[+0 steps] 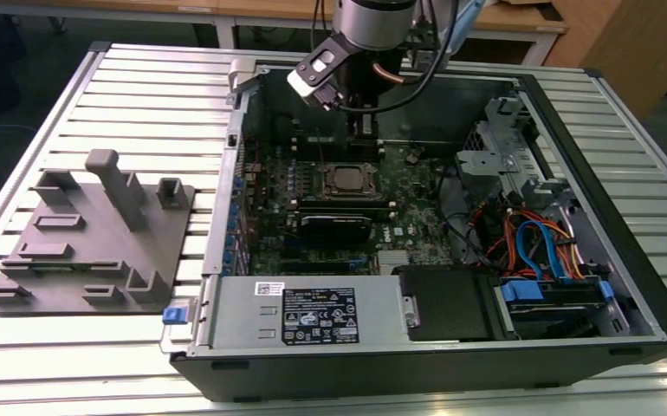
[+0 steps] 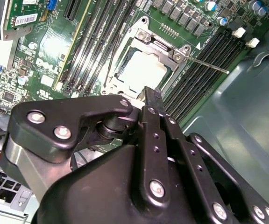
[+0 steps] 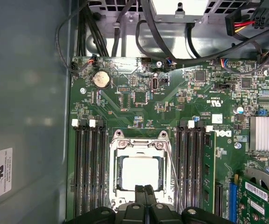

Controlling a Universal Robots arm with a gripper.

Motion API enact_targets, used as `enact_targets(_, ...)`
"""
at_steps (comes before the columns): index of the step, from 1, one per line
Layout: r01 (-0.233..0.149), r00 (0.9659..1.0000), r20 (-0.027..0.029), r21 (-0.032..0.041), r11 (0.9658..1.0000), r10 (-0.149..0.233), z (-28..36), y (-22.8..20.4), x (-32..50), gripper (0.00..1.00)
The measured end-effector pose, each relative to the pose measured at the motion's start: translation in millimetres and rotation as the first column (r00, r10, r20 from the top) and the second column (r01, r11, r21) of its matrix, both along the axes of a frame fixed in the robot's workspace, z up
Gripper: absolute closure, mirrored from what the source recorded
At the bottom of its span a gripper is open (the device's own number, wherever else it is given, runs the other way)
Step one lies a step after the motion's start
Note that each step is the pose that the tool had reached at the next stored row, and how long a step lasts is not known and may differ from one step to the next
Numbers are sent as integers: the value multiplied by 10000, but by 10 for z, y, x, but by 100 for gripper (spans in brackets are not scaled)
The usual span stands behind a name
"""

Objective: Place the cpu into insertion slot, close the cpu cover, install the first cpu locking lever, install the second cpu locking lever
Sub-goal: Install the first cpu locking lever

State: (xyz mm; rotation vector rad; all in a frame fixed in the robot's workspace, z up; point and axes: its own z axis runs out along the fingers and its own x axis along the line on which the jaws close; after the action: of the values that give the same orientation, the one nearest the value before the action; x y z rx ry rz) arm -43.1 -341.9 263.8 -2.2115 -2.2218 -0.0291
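The cpu (image 3: 139,171) lies in the insertion slot (image 3: 117,196) on the green board, its silver top facing up; it also shows in the second wrist view (image 2: 141,70). The cpu cover (image 3: 139,145) lies flat around it, framing the chip. One thin wire locking lever (image 3: 174,172) runs slanted along the socket's side, and its end sticks out over the memory slots (image 2: 209,65). A second lever (image 2: 107,70) sticks up and away from a corner on the opposite side. My gripper (image 3: 145,190) hovers just above the socket's edge, fingers shut with nothing between them. In the exterior view it hangs over the back of the case (image 1: 363,130), beyond the socket (image 1: 343,179).
Black memory slots (image 3: 88,168) flank the socket on both sides. The case wall (image 3: 27,116) stands close beside the board. A finned heatsink (image 3: 267,133), cables (image 1: 541,251), drive bays and the power supply (image 1: 299,312) fill the case. A grey fixture plate (image 1: 91,234) lies outside on the exterior view's left.
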Motion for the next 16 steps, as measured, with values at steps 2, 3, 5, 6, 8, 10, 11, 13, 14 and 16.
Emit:
enact_targets(2, -35, 10000, 0, -1, 10000, 35, 0, 0, 0, 90)
enact_targets(3, -90, 10000, 0, 0, 10000, 90, 0, 0, 0, 90)
enact_targets(5, -293, 9996, 0, -1, 9996, 293, 0, 0, 0, 90)
enact_targets(6, -415, 9991, 0, -1, 9991, 415, 0, 0, 0, 90)
enact_targets(8, -669, 9978, 0, -2, 9978, 669, 1, 0, 0, 90)
enact_targets(10, -928, 9957, 0, -1, 9957, 928, 0, 0, 0, 90)
enact_targets(11, -1049, 9945, 0, 0, 9945, 1049, 0, 0, 0, 90)
enact_targets(13, -1285, 9917, 0, -1, 9917, 1285, 0, 0, 0, 90)
enact_targets(14, -1396, 9902, 0, -1, 9902, 1396, 0, 0, 0, 90)
enact_targets(16, -1605, 9870, 1, -1, 9870, 1605, 0, 0, 0, 90)
